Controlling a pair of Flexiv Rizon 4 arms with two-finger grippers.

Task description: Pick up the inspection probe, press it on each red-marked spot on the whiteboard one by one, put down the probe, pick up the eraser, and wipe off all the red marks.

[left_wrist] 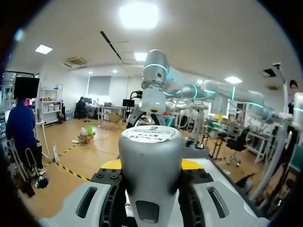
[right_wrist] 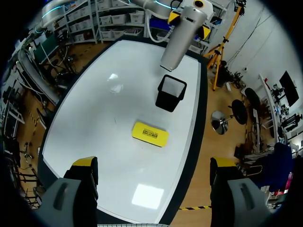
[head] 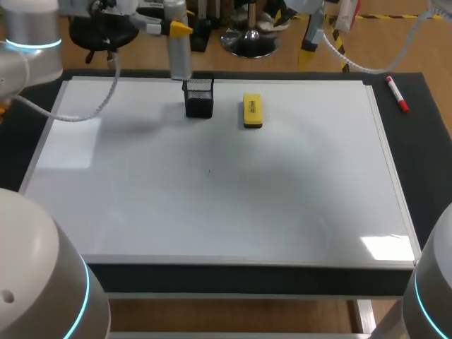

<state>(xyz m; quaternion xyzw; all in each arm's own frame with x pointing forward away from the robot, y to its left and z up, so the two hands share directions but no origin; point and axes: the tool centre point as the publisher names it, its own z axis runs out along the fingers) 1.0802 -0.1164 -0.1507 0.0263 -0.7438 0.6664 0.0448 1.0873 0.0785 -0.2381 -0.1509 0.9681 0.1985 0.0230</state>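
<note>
My left gripper (head: 176, 28) is shut on the grey cylindrical inspection probe (head: 180, 53), holding it upright at the back of the whiteboard (head: 212, 205). The probe's lower end hangs just above the rim of a black mesh holder (head: 199, 97). In the left wrist view the probe (left_wrist: 151, 170) fills the gap between the yellow tips. The yellow eraser (head: 252, 110) lies flat to the right of the holder. My right gripper (right_wrist: 154, 165) hangs open high above the board, with the eraser (right_wrist: 149, 134) under and ahead of it. I see no red marks on the board, only a tiny dark speck (head: 209, 170).
A red marker (head: 397, 94) lies on the black table top off the board's back right corner. The holder (right_wrist: 171, 92) and the eraser are the only things standing on the board. The board's raised frame (head: 392, 176) runs along its edges.
</note>
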